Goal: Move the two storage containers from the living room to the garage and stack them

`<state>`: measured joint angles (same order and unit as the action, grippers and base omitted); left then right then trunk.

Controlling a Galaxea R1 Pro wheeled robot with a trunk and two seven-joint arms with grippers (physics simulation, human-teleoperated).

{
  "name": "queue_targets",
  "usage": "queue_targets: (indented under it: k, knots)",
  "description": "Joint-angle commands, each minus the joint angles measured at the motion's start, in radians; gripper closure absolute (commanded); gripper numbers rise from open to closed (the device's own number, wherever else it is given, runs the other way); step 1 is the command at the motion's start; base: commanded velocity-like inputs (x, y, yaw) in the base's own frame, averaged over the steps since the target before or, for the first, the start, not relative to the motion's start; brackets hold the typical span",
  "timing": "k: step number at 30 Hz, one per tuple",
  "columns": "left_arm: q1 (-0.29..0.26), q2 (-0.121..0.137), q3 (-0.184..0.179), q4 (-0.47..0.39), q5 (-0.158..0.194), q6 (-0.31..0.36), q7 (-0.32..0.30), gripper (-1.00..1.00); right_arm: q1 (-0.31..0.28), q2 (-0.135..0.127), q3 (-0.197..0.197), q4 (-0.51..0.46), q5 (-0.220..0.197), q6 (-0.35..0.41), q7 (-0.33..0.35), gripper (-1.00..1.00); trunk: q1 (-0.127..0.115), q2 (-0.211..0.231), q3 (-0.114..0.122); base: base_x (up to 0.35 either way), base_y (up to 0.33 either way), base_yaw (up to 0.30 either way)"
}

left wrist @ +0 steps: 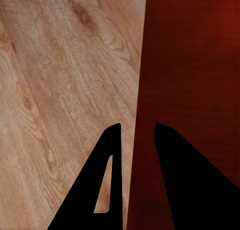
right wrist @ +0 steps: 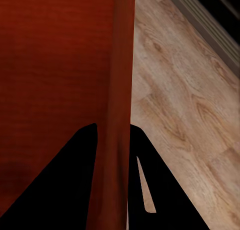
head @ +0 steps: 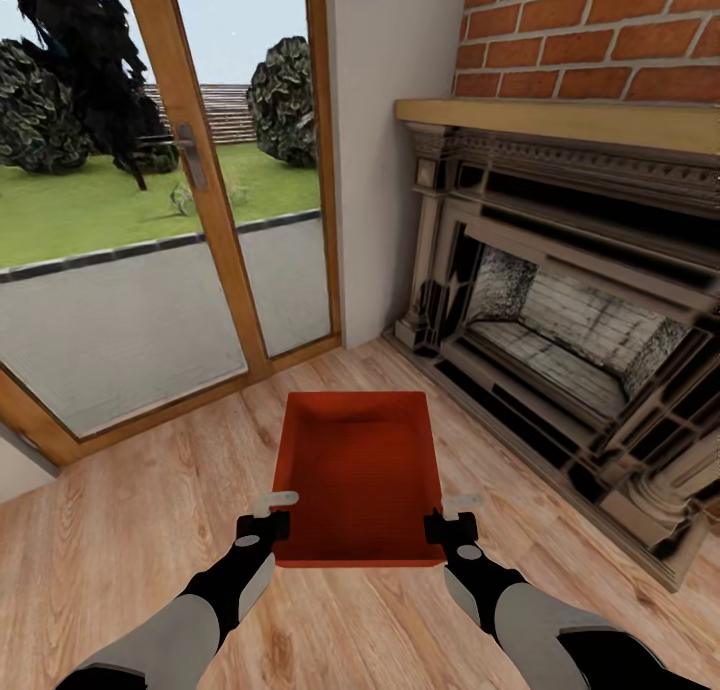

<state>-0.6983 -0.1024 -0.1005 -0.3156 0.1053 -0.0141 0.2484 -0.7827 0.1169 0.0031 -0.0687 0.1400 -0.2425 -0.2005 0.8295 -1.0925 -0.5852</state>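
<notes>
No writing or brand marks can be read on anything here. An orange-red storage container [head: 360, 475] sits between the two arms, over the light wood plank floor [head: 130, 550], in front of the brick fireplace [head: 570, 300] at the right and the glass door [head: 150, 190] with its tan wooden frame at the far left. The left gripper [head: 270, 515] straddles the container's left wall near the near corner, one finger [left wrist: 107, 175] outside and one inside, closed onto the wall. The right gripper [head: 455, 515] does the same on the right wall, its fingers [right wrist: 142, 180] pinching the rim between them.
</notes>
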Motion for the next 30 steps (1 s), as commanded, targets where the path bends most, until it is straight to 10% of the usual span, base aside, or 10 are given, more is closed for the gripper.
queue_targets:
  k: [1,30]
  knots:
    - [-0.001,0.001,0.013,-0.003,-0.009,-0.043,0.023,1.0,0.0,0.0,-0.032,0.004,-0.006,-0.003,-0.01,1.0,0.0,-0.001,0.001,0.0,0.0,-0.063]
    - [-0.001,0.001,0.013,-0.003,-0.009,-0.043,0.023,1.0,-0.001,-0.001,-0.032,0.004,-0.006,-0.003,-0.008,1.0,0.0,-0.001,0.041,0.0,0.0,-0.055]
